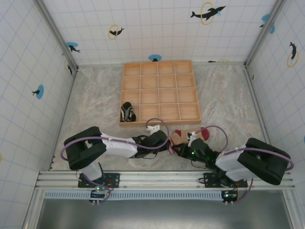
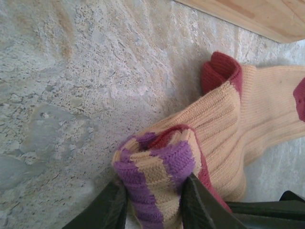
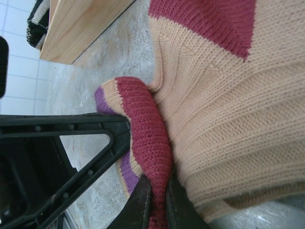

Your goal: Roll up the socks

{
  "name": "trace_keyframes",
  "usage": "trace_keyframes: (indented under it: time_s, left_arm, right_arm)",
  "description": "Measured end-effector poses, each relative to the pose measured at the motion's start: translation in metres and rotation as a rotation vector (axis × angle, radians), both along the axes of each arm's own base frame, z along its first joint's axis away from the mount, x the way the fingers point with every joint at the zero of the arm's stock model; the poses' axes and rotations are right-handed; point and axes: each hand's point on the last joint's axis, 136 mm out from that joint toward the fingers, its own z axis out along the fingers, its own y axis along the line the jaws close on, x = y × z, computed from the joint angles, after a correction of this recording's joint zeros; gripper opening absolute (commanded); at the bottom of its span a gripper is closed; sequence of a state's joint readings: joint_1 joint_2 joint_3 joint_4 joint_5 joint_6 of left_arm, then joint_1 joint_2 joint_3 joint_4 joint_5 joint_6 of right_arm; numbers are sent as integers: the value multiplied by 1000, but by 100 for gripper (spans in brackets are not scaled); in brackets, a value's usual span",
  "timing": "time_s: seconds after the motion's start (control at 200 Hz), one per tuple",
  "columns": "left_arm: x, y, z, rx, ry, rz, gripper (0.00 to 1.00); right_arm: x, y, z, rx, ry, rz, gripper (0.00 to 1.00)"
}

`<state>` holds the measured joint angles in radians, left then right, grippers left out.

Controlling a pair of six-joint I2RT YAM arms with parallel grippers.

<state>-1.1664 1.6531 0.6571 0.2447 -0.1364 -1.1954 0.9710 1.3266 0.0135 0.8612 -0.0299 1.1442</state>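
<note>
The tan sock [image 1: 183, 135] lies on the table in front of the tray, its dark red toe [image 1: 205, 132] to the right. In the left wrist view its body [image 2: 267, 109] stretches right, and its purple-and-tan striped cuff [image 2: 157, 162] bulges between my left gripper's [image 2: 155, 191] jaws, which are closing on it. My right gripper [image 3: 157, 195] [image 1: 172, 147] is shut on the cuff's dark red rim [image 3: 147, 138], right beside the left gripper. The black-and-white striped sock [image 1: 127, 112] sits bunched by the tray's front left corner, away from both grippers.
A wooden grid tray [image 1: 159, 93] stands just behind the tan sock; its front wall [image 2: 257, 16] is close to the grippers. Tiled walls enclose the table on three sides. My left gripper's black finger [image 3: 71, 129] crosses the right wrist view.
</note>
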Motion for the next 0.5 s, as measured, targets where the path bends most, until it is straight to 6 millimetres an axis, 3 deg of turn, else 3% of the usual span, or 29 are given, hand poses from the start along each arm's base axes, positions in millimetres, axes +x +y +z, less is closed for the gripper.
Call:
trace_keyframes:
  time_s: [0.09, 0.14, 0.345, 0.5]
  left_arm:
    - [2, -2, 1, -1, 2, 14, 6]
    - [2, -3, 1, 3, 8, 19, 0]
    - [2, 2, 1, 62, 43, 39, 0]
    - [-3, 18, 2, 126, 77, 61, 0]
  right_arm:
    - [1, 0, 0, 1, -3, 3, 0]
    - [1, -1, 1, 0, -7, 9, 10]
    - [-5, 0, 9, -29, -86, 92, 54]
    - [-14, 2, 18, -89, -199, 194, 66]
